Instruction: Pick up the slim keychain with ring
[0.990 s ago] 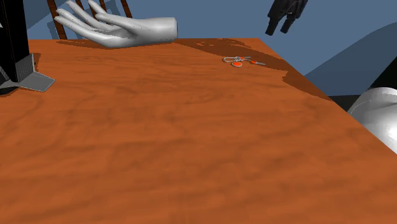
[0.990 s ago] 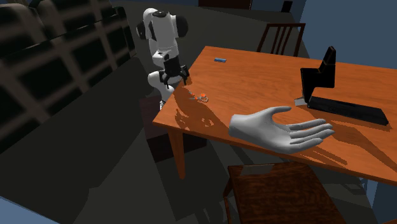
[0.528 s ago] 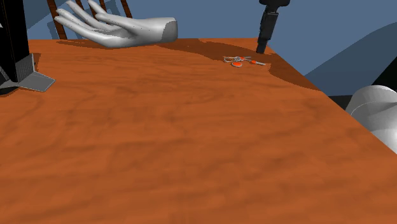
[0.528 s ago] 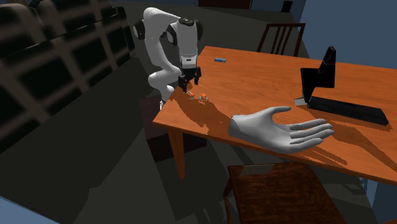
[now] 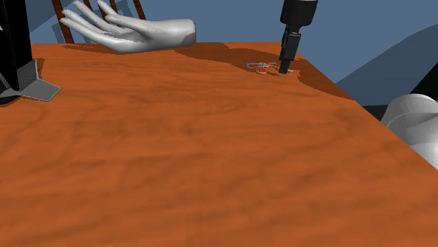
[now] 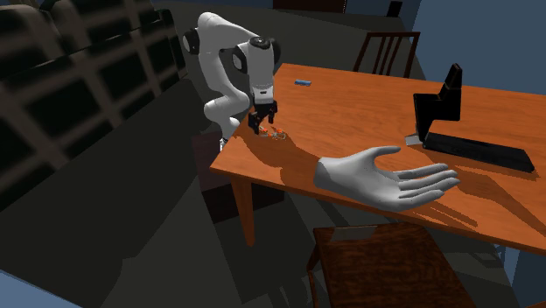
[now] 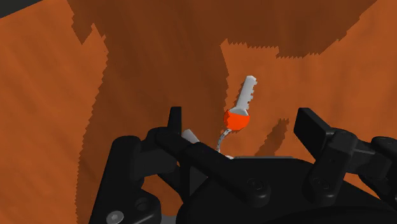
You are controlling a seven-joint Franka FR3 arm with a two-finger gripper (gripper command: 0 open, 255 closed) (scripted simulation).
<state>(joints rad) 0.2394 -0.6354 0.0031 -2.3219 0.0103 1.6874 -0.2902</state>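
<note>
Just beneath spread end effector (image 7: 240, 119), keychain (image 7: 243, 98) crosswise, blade outward.

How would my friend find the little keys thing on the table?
Start at the big orange-brown wooden table and look to its far corner, on the shoulder view's right, away from the grey model hand. The keychain lies flat there, at the tips of the open black claw. It is tiny, with bright red bits and a grey key, unlike the big plain hand.
</note>
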